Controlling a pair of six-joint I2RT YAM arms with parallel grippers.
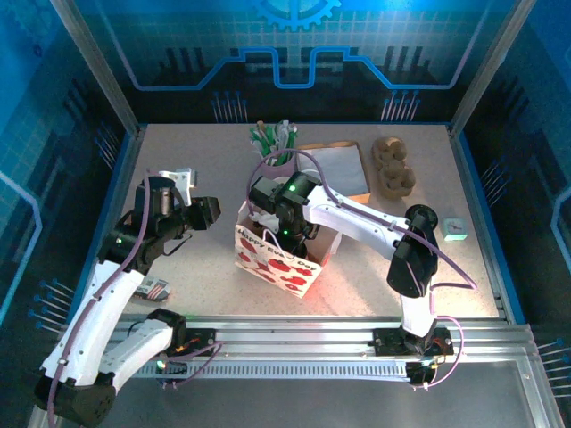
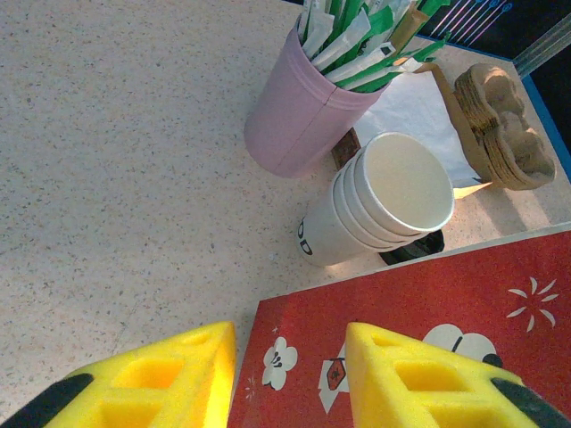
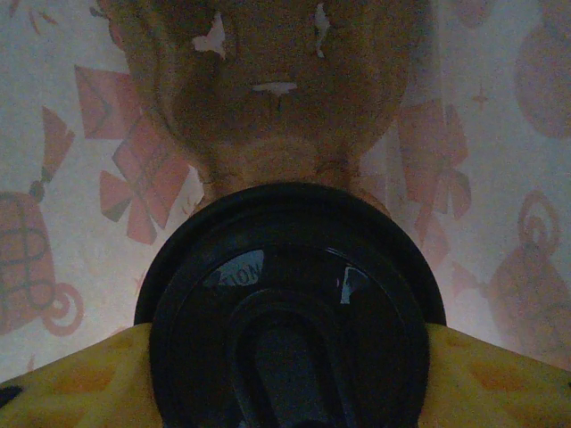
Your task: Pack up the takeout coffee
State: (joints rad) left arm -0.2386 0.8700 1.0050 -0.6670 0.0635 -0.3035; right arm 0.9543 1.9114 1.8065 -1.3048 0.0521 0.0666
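Observation:
The takeout coffee (image 3: 290,303) shows its round black lid from above, deep inside the gift bag (image 1: 277,263). My right gripper (image 3: 285,383) is shut on the cup, with a yellow finger pressed against each side of the lid. In the top view, the right gripper (image 1: 284,212) reaches down into the bag's open mouth. A brown moulded carrier (image 3: 268,80) lies on the bag's floor beyond the cup. My left gripper (image 1: 207,212) hovers just left of the bag, open. Its yellow fingers (image 2: 161,383) stand apart above the bag's red side (image 2: 428,294), holding nothing.
A pink cup of green-white sticks (image 2: 299,116) and a stack of nested white cups (image 2: 384,205) stand behind the bag. White napkins (image 1: 339,169) and cardboard carriers (image 1: 393,168) lie at the back right. A small teal box (image 1: 455,229) sits at the right.

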